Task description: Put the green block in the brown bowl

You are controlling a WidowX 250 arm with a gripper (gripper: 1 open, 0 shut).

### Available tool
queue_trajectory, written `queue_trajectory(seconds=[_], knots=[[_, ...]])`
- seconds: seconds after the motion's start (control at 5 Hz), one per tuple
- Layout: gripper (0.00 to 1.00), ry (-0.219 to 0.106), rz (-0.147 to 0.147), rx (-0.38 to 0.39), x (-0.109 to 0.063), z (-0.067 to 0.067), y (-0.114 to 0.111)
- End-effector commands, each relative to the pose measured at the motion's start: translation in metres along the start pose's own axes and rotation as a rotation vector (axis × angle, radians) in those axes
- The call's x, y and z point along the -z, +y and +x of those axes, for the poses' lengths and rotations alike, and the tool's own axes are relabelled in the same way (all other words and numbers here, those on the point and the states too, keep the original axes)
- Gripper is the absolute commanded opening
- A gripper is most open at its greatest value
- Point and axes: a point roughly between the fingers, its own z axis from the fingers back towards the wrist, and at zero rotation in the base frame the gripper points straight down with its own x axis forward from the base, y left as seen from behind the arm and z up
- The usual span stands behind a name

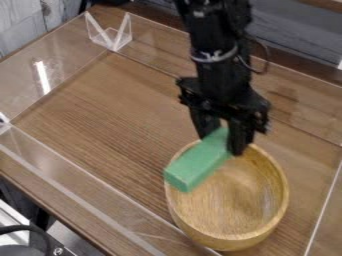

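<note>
Over the brown bowl's [227, 195] left rim: green block [199, 162], plain bright green bar, tilted, far end clamped between the fingers of the black gripper [227, 140]. Bowl light wood, grain visible. No legible writing.

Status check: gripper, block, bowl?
Gripper shut on block. Block held tilted, off the table, over the bowl's near-left rim. Nothing in the way.
</note>
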Motion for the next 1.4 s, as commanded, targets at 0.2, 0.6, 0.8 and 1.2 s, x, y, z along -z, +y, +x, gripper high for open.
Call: queue_trajectory(seconds=[0.2, 0.6, 0.8, 1.2], knots=[[0.0, -0.05, 0.011, 0.009, -0.007, -0.005, -0.019], [0.0, -0.059, 0.0, -0.022, -0.012, -0.004, -0.009], [0.0, -0.059, -0.005, -0.035, -0.013, -0.004, -0.005], [0.0, -0.053, -0.015, -0.049, -0.011, -0.002, -0.001]])
